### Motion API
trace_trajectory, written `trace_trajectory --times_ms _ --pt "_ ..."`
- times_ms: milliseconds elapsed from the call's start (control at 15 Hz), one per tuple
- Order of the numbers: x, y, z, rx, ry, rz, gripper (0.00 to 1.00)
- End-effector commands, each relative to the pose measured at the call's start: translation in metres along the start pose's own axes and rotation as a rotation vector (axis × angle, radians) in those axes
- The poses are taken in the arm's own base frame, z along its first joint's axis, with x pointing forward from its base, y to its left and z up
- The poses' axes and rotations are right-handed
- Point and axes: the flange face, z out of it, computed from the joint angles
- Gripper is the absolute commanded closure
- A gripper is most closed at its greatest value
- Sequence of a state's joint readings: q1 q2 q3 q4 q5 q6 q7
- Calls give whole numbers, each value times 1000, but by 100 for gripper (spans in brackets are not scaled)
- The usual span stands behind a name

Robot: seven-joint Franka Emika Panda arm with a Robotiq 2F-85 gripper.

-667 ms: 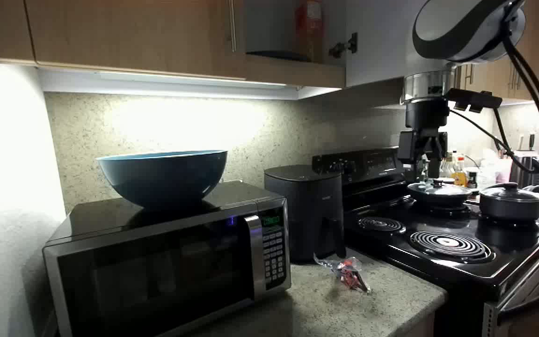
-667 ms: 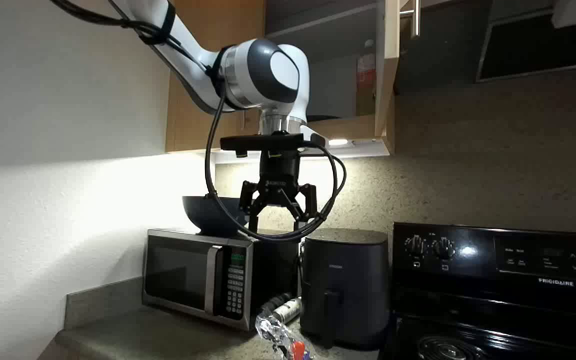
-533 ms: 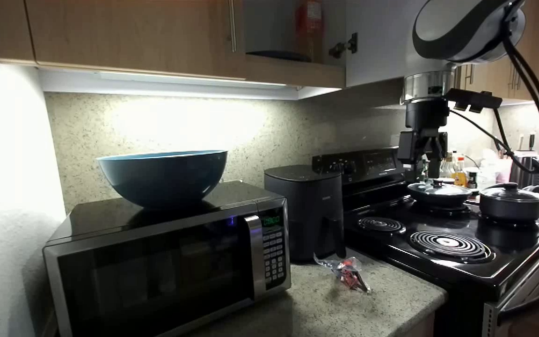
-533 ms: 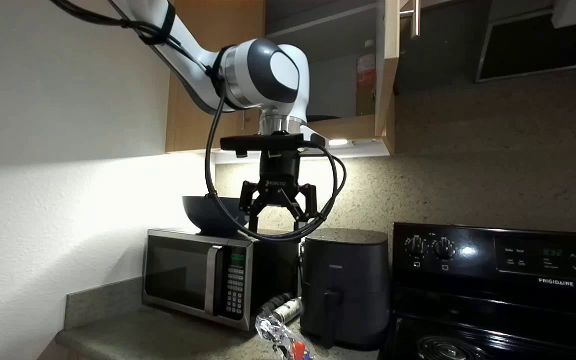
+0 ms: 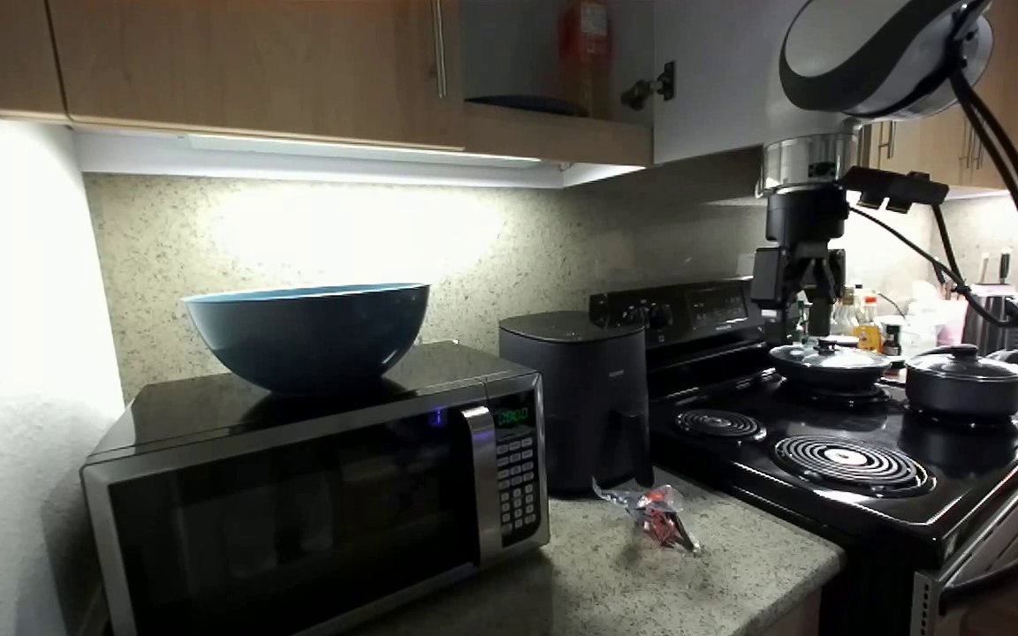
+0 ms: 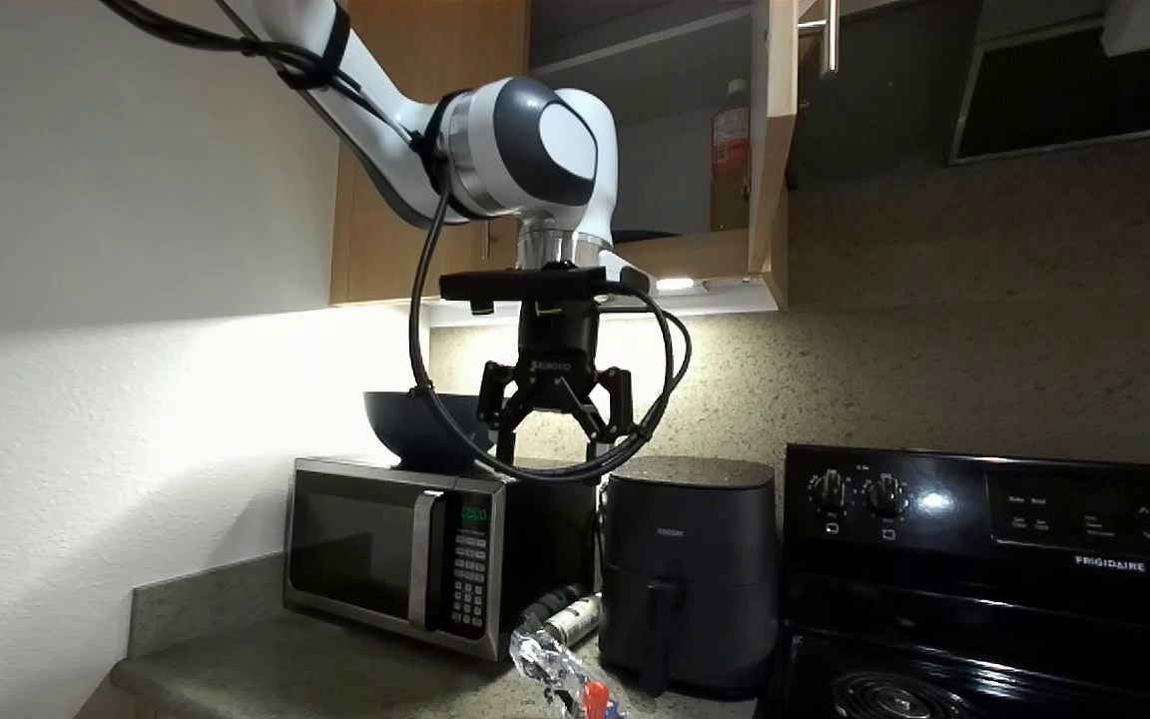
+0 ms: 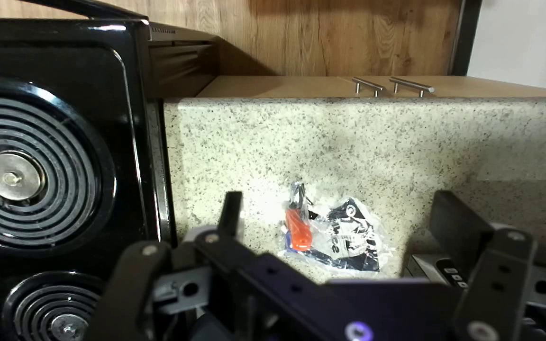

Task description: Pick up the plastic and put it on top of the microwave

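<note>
The crumpled, shiny clear plastic wrapper [image 7: 335, 234], with black-and-white print and a red end, lies on the speckled grey stone tabletop [image 7: 263, 142], in from the corner where the front edge meets the side edge along the black coil-burner stove [image 7: 45, 259]; it has not shifted in the last half second. Nor has the black two-fingered Robotiq hand [image 6: 549, 449]: it hangs well above, fingers spread wide with nothing between them, and in the wrist view the wrapper shows in that gap, so the aim looks roughly right. For the task this stillness suggests a pause before a descent; the pick itself is not yet made, and the thin film may slip or fold when pinched. Further out, toward the tabletop's back corner away from the stove, the boxy silver, dark-glassed microwave [image 5: 315, 503] still carries a wide, round blue bowl [image 5: 310, 340], so the wrapper will probably need a spot beside it
</note>
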State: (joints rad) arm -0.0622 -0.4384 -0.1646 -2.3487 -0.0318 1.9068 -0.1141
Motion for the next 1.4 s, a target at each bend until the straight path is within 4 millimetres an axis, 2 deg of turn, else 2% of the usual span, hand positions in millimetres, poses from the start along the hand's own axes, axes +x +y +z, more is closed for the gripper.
trace_trajectory --times_ms 0,1333 --pt "0 0 -1 0 -1 0 0" --pt "4 -3 3 36 -7 15 0"
